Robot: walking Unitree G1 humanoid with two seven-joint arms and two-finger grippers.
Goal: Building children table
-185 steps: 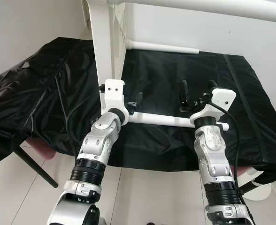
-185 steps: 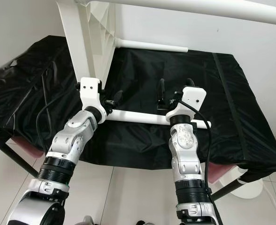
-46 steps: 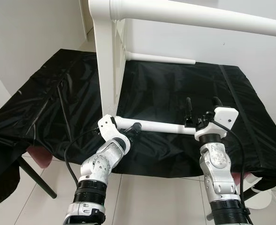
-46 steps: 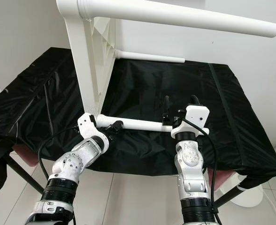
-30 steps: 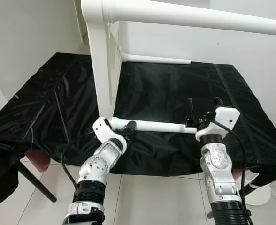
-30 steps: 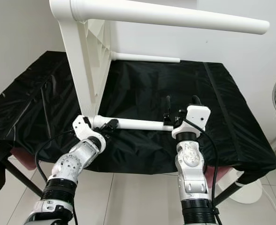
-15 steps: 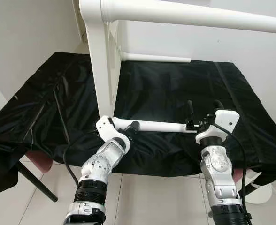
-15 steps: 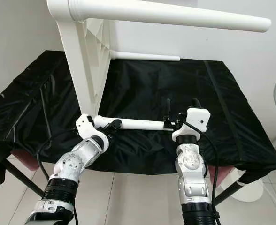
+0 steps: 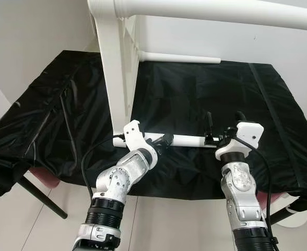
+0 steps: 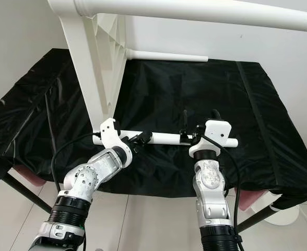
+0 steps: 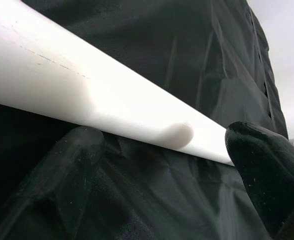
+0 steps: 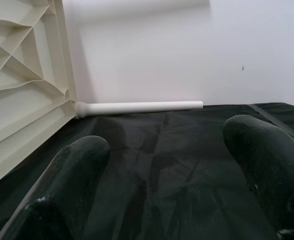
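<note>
A white children's table stands on its side on a black-covered surface, its ribbed tabletop (image 9: pixel 119 73) upright on edge. One leg (image 9: pixel 221 9) runs across the top and another (image 9: pixel 179 56) lies at the back. The near leg (image 9: pixel 187 139) lies level by the front edge. My left gripper (image 9: pixel 163 141) is open, its fingers (image 11: pixel 62 175) spread just over this leg (image 11: pixel 87 95) near the tabletop. At the leg's other end my right gripper (image 9: pixel 224 121) stands open, fingers pointing away over the leg, with nothing between them (image 12: pixel 162 175).
The black cover (image 9: pixel 205 89) drapes over the front edge and sags at the left (image 9: pixel 23 130). A pink seat (image 9: pixel 41 178) and a dark slanted leg (image 9: pixel 38 196) show below it. A white round base (image 9: pixel 299 212) stands on the tiled floor at right. A white wall is behind.
My left gripper has slid right along the near leg, away from the tabletop's corner. The right gripper holds its place. The camera has shifted slightly.
</note>
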